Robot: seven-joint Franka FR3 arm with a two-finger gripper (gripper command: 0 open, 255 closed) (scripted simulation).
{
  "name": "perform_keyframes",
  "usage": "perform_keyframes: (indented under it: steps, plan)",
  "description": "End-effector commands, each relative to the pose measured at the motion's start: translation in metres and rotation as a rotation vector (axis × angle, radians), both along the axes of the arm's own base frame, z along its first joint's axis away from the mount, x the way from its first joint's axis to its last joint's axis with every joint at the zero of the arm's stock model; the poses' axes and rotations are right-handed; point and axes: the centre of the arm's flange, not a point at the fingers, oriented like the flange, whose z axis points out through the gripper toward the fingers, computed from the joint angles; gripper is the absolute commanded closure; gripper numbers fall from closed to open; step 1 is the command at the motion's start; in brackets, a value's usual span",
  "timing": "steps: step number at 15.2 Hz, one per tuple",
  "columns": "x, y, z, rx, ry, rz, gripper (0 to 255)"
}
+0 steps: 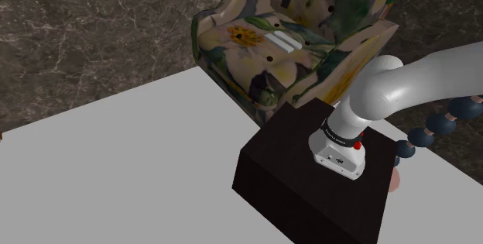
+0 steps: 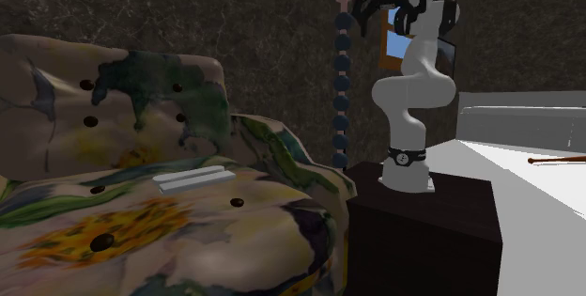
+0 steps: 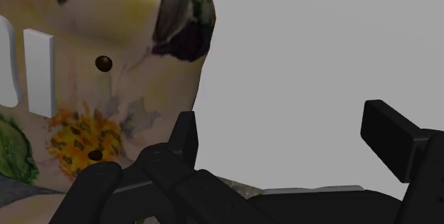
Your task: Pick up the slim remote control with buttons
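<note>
Dark and boxy, the stand [image 1: 310, 184] sits nearest, with a beaded post [image 2: 343, 69] close beside it. The white arm [image 1: 402, 87] rises from the stand and reaches toward the far side. The gripper [image 3: 284, 141] hangs over a pale grey surface [image 1: 116, 165] just off the armchair's [image 1: 240, 64] edge, its black fingers [image 3: 186, 136] spread wide with nothing between them. Farther out, on the floral seat, lies the remote [image 3: 38, 70]: a plain white bar, flat on the cushion. It is to the right of the sunflower print [image 1: 246, 37] in the shoulder view, past a dark button [image 3: 104, 63] from the fingers and well apart from them. No keys are drawn on it. A second white bar [image 3: 6, 62] lies just beside it, parallel, across a narrow gap; whether the two are one thing I cannot tell. I would judge the remote light, stiff and smooth, so likely to slide if nipped at a corner, and the cushion under it looks soft and may give when pressed. The best hold seems to be across its narrow width, near the middle of its length, one finger on each long edge. The tight gap to the neighbouring bar leaves little room for the inner finger, so the approach should be square. Beyond the chair stands a dark marbled wall [image 2: 263, 40].
</note>
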Motion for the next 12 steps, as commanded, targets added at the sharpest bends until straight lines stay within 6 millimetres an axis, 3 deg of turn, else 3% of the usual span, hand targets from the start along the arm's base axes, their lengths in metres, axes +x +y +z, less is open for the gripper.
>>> perform_keyframes:
  steps: [1,12]
  plan:
    - [0.0,0.0,0.0,0.0,0.0,0.0,0]
    - [0.061,-0.111,-0.077,0.019,0.023,-0.047,0]
